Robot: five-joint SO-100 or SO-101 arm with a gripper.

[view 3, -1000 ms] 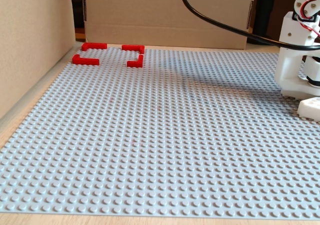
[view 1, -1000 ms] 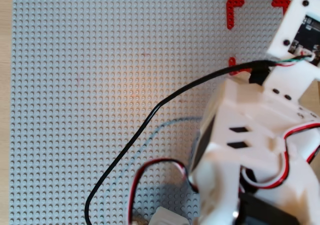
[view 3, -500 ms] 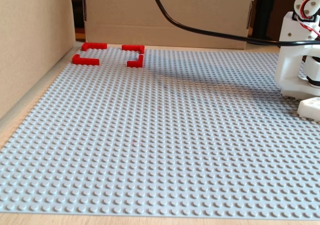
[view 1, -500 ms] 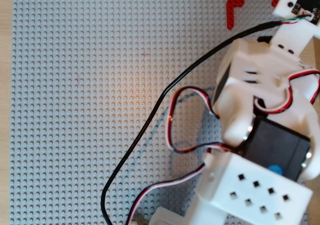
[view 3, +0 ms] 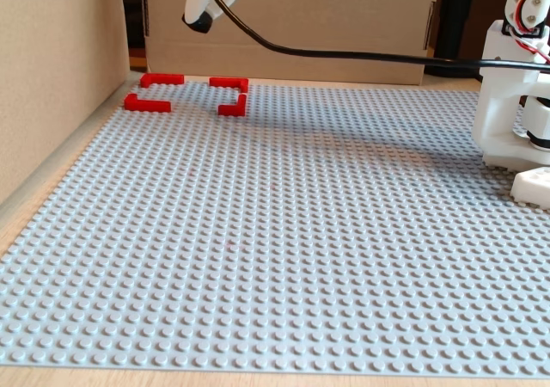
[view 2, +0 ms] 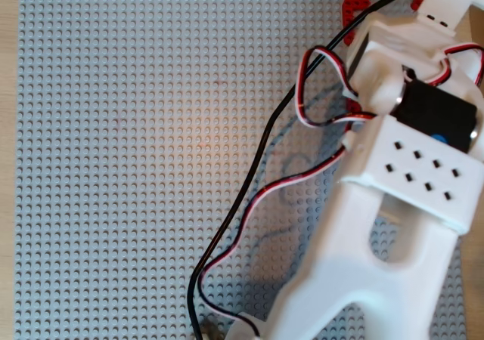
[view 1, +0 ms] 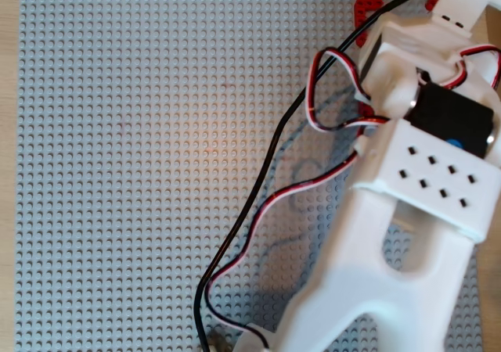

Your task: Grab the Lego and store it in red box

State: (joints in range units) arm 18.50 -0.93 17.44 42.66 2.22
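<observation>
Overhead, the pincer (view 3: 199, 19) hangs just above the red box (view 3: 186, 94).

Hobby tabletop rig — grey studded baseplate (view 3: 284, 232); cardboard walls (view 3: 51, 69); wooden table (view 3: 34, 206).

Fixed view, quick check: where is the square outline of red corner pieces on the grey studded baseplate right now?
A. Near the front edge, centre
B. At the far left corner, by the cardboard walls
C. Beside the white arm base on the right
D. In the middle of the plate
B: the red corner pieces sit at the far left corner of the grey studded baseplate, next to the cardboard walls.
</observation>
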